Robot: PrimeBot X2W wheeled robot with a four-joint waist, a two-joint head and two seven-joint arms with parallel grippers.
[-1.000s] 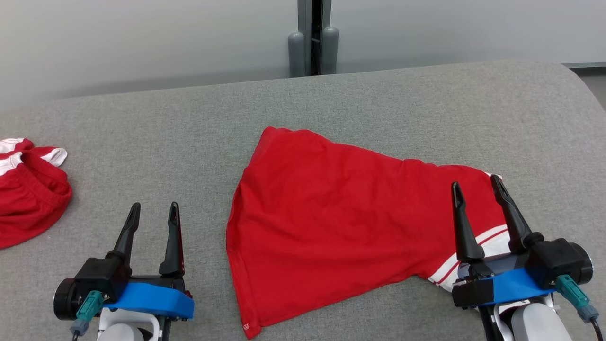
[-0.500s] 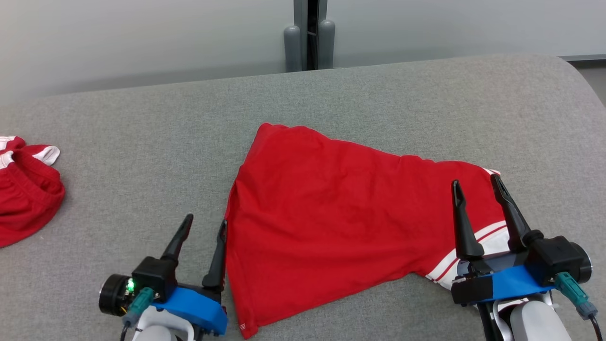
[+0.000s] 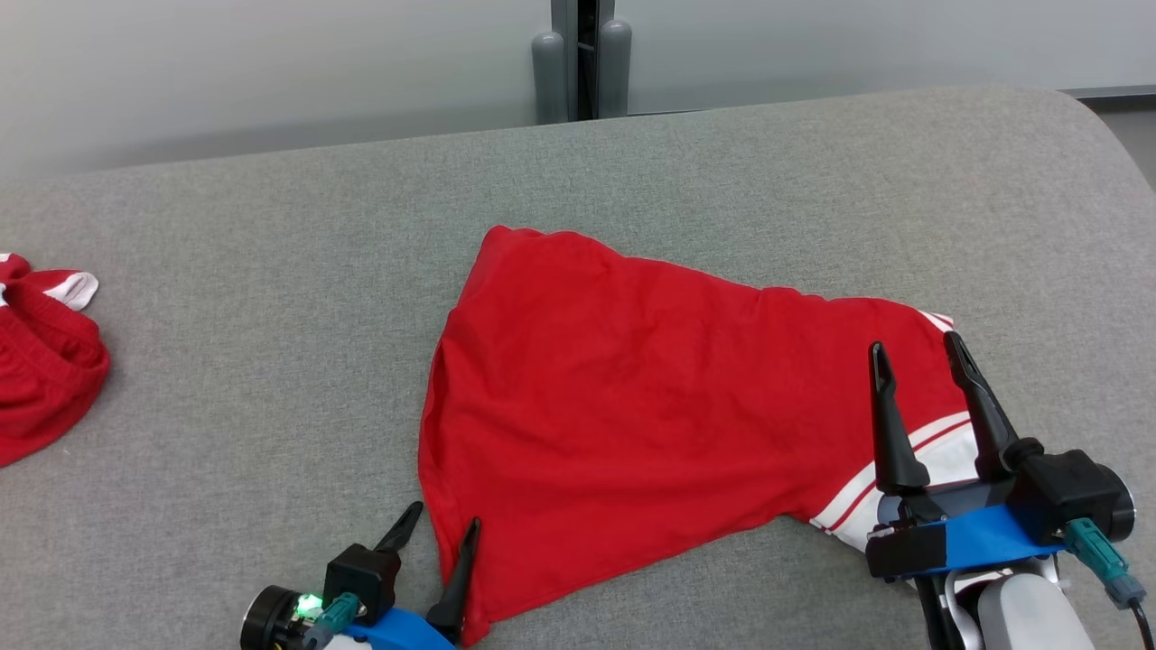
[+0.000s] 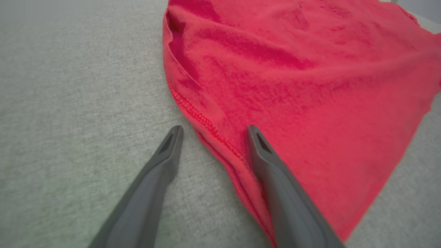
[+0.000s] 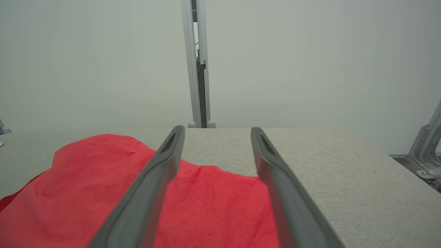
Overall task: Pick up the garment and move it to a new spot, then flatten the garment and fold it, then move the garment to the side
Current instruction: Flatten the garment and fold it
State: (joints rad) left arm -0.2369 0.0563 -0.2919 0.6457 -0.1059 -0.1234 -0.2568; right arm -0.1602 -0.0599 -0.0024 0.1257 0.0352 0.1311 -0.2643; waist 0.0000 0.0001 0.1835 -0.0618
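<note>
Left pincer (image 3: 445, 515): spread wide, gripping nothing; low at the near left corner of the garment (image 3: 632, 406).
Left pincer, fingers: they straddle the hem (image 4: 193, 110), the outer finger over bare bench (image 3: 271, 271), the inner finger over red cloth; whether the tips touch down cannot be told.
Right pincer (image 3: 913, 341): spread wide, nothing between the fingers; held above the garment's right end, pointing away from the robot toward the wall (image 5: 310, 62).
Right pincer, height: its wrist view looks level across the bench, so it is clear of the cloth.
Garment: red, lying open and mostly flat on the middle of the bench, with a few shallow creases.
Garment, shape: widest on the left, narrowing toward the right.
Garment, left side: a stitched hem runs along it, slightly rolled, with a fold of cloth beneath.
Garment, right end: a white band (image 3: 939, 442) with thin red stripes, just beside the right pincer's base.
Bench: grey woven cover, rounded far right corner.
Heap (image 3: 41, 370): a bunched red-and-white cloth at the bench's left edge, well apart from the garment.
Post (image 3: 578, 59): a grey upright behind the bench, against the pale wall.
</note>
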